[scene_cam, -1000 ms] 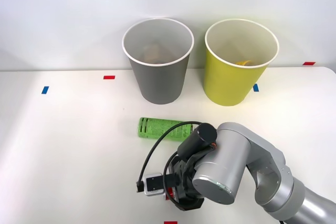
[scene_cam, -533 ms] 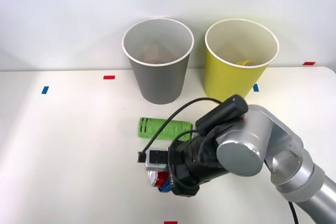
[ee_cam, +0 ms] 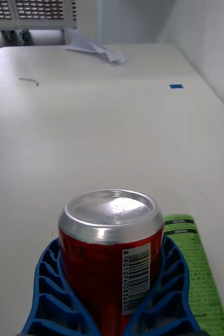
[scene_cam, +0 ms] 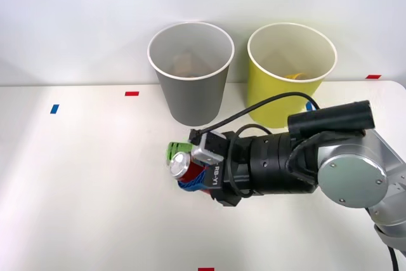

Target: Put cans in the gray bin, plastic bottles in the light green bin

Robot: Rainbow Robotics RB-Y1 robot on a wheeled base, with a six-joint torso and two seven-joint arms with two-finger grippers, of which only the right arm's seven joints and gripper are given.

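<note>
Inside the gray bin (scene_cam: pixel 191 87) and light green bin (scene_cam: pixel 290 90), contents unclear.

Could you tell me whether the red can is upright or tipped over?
Nearer upright, but tilted: the can leans in the right gripper, its silver end facing up and left.

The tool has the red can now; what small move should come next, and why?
Probably carry the can up and back toward the gray bin. The tool is shut on it, the blue fingers hugging its sides, and it seems held above the table, in front of the bin and below its rim. The bottle lies just beside it, so lifting first avoids nudging it.
</note>
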